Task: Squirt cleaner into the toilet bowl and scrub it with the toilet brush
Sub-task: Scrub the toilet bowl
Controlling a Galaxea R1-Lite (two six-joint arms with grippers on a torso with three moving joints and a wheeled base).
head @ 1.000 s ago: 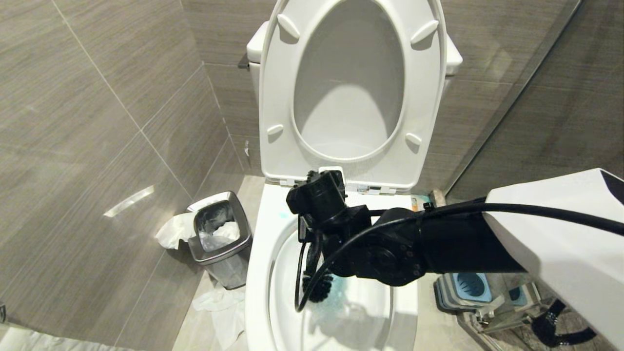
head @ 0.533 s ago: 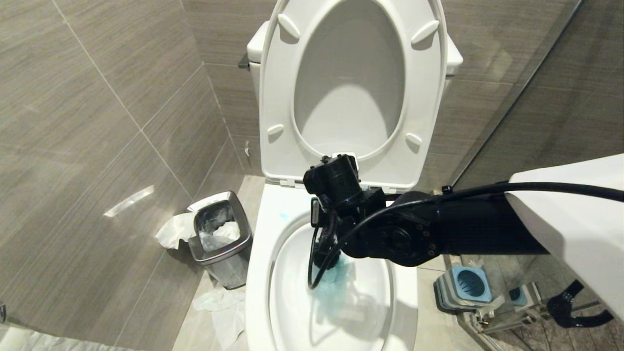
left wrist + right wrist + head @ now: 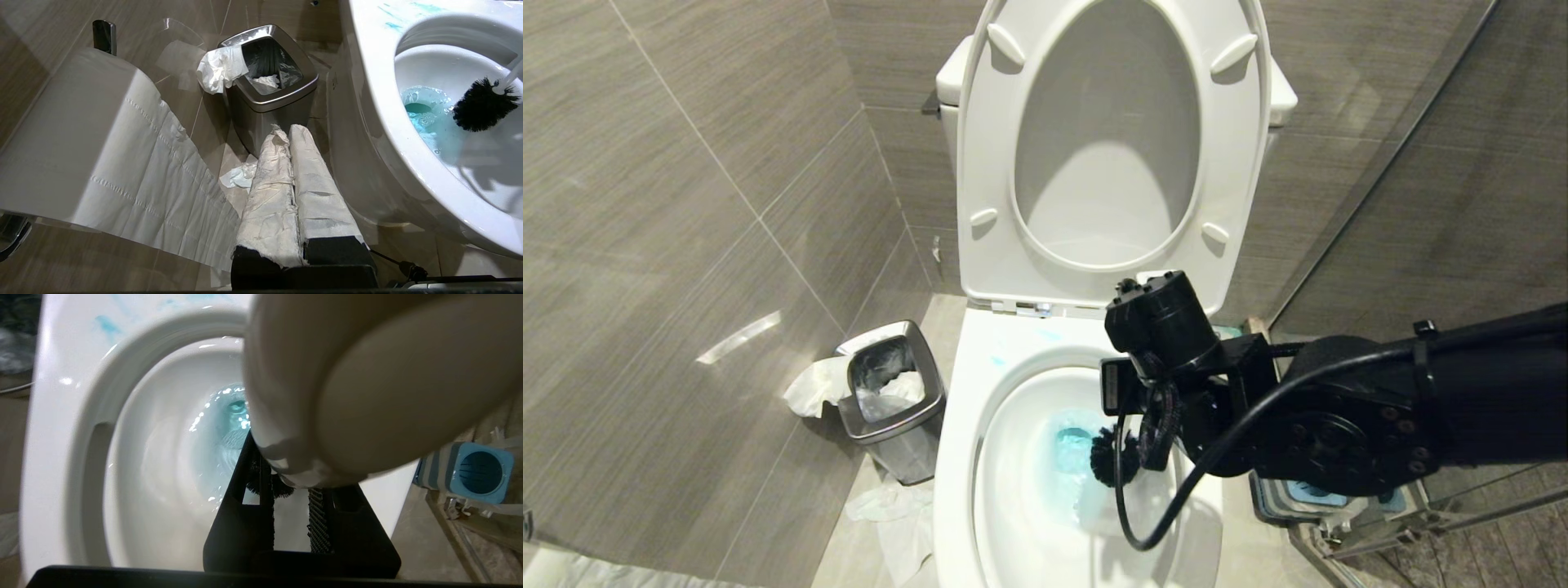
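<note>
cleaner [image 3: 1068, 447] already in: turquoise pool low in toilet bowl [image 3: 964, 457], centre-bottom of head frame, pale smears on rim. scrubbing underway, judged unfinished; most of bowl wall not yet tinted blue. right pincer [image 3: 292, 506] clamped on toilet brush [image 3: 482, 104], black head just right of pool. left pincer [image 3: 292, 171] together, paper-wrapped, parked low beside bowl. room: grey tiled walls, seat and lid raised, steel bin [image 3: 894, 400] lower left, blue-grey holder [image 3: 476, 471] on floor lower right.
</note>
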